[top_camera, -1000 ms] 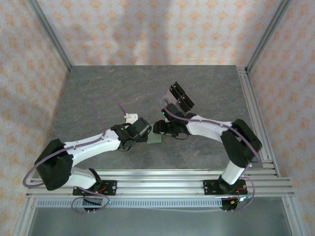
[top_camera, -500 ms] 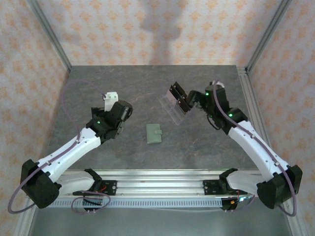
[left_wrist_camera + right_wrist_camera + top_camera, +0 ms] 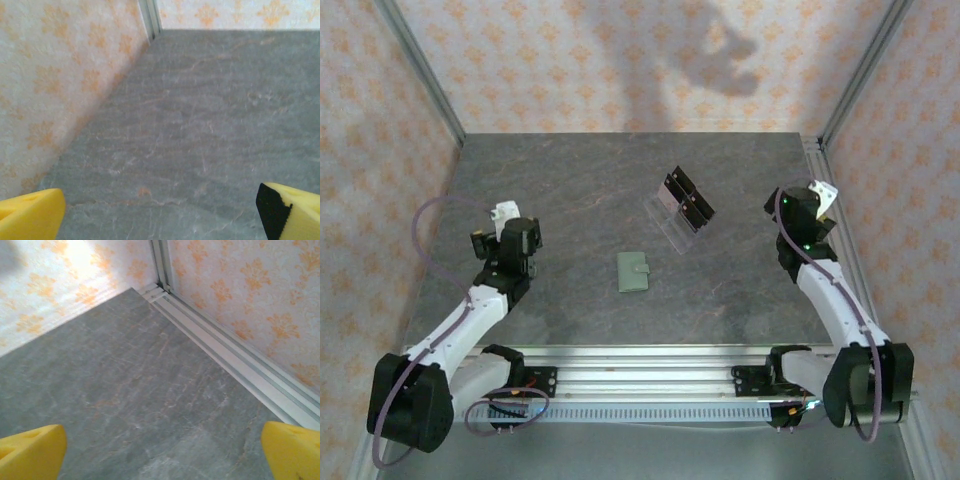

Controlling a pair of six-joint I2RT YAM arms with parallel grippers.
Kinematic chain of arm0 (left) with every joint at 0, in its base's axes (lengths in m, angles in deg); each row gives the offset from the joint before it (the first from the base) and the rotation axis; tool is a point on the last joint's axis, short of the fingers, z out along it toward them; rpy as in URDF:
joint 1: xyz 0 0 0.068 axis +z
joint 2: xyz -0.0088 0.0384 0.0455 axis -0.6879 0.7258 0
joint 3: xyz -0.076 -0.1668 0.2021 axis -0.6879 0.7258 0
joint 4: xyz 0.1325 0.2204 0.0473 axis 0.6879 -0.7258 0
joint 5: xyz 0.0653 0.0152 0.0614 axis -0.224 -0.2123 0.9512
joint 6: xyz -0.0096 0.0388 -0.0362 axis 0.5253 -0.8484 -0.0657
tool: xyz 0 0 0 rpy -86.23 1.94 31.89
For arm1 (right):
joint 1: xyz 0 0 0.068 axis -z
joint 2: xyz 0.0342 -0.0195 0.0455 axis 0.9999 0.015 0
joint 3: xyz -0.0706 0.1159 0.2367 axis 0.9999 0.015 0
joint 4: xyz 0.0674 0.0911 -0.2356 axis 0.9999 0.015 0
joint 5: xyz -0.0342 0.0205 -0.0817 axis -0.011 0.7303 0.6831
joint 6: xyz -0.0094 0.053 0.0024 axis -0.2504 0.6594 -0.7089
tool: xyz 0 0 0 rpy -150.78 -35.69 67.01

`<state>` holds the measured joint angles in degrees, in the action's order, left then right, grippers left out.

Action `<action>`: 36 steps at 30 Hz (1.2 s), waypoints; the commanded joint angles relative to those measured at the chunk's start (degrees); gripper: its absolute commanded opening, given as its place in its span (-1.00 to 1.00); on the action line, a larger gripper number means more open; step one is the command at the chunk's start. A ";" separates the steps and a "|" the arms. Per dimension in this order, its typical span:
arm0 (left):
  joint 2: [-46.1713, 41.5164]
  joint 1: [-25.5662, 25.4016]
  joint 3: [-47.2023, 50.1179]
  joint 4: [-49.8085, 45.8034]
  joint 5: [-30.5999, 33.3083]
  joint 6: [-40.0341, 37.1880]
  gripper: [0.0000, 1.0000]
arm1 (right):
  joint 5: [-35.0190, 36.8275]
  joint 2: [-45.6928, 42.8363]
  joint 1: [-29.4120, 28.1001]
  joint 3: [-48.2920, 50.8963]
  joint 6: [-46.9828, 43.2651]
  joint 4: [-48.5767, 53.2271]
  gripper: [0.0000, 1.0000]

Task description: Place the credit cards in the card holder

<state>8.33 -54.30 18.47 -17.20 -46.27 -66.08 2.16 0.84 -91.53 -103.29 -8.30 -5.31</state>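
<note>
The card holder point(image 3: 634, 272), a small sage-green wallet with a snap tab, lies folded flat on the grey table's middle, with nothing touching it. The credit cards are out of view. My left gripper point(image 3: 506, 236) is far to the wallet's left. In the left wrist view that gripper point(image 3: 160, 212) is open, its yellow fingers point(image 3: 30, 214) wide apart over bare stone. Well to the wallet's right, near the rail, is my right gripper point(image 3: 804, 212). The right wrist view shows this gripper point(image 3: 160, 452) open too, with nothing between its yellow fingers point(image 3: 292, 450).
A clear tilted acrylic rack point(image 3: 680, 205) with black parts stands behind and right of the wallet. An aluminium rail point(image 3: 832, 215) runs along the table's right edge. Patterned walls point(image 3: 380, 150) close in the left, back and right sides.
Both arms have drawn back from the wallet at the table's middle, left arm leftward, right arm rightward. The right gripper has opened wider. The wallet stays where it lay.
</note>
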 commanded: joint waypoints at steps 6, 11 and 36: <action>7.01 0.90 5.38 20.77 -4.74 -3.94 0.99 | -0.04 8.45 0.45 9.99 -6.41 -17.05 0.99; 18.50 1.14 4.43 31.56 -7.04 -4.48 0.99 | -4.78 13.09 0.46 16.21 -9.95 -32.51 0.99; 27.67 7.67 3.84 38.46 -22.87 -4.38 0.99 | -16.02 24.48 2.30 19.52 -13.13 -53.20 0.99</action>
<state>35.93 -47.06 23.39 19.46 -68.76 -70.52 -13.75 25.49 -89.46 -83.11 -21.37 -58.56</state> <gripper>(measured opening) 0.997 0.994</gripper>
